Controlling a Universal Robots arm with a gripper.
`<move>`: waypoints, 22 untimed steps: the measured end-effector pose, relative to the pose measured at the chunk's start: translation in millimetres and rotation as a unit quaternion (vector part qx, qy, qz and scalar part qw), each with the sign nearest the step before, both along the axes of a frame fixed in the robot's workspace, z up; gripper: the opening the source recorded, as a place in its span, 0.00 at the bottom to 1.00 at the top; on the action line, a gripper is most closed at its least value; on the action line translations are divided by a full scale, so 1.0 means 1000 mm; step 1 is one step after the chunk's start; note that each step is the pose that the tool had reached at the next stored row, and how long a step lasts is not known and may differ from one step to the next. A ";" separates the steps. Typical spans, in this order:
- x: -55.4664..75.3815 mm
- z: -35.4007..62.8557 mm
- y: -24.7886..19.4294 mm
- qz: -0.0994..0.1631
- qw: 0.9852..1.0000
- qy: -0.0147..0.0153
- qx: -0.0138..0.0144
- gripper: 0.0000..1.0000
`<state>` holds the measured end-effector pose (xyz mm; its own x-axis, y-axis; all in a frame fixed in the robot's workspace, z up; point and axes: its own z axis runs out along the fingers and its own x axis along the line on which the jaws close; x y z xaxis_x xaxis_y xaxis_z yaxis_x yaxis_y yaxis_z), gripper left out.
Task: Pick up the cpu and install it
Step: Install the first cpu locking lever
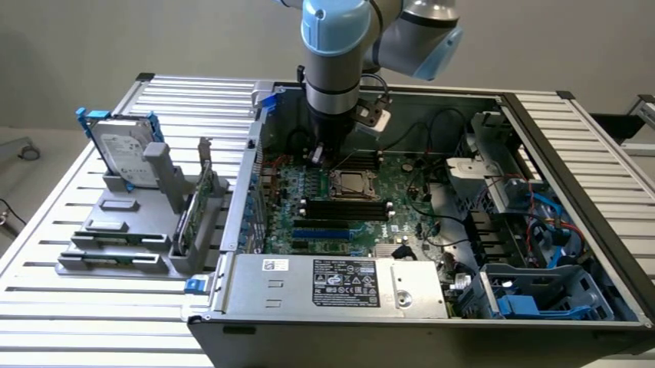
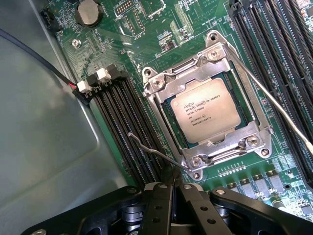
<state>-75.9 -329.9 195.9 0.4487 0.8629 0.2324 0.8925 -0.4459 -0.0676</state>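
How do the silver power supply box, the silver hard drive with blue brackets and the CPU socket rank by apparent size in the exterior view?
1. Silver power supply box, nearest the camera, which flatters it.
2. Silver hard drive with blue brackets.
3. CPU socket.

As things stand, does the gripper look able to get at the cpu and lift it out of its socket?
Probably not. The cpu already sits in the socket under the metal retention frame, which overlaps its edges. The gripper, jaws shut, is beside the frame's wire lever, not over the chip.
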 end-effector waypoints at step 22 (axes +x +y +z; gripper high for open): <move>0.000 0.0133 -0.0152 0.000 1.000 0.000 -0.001 0.11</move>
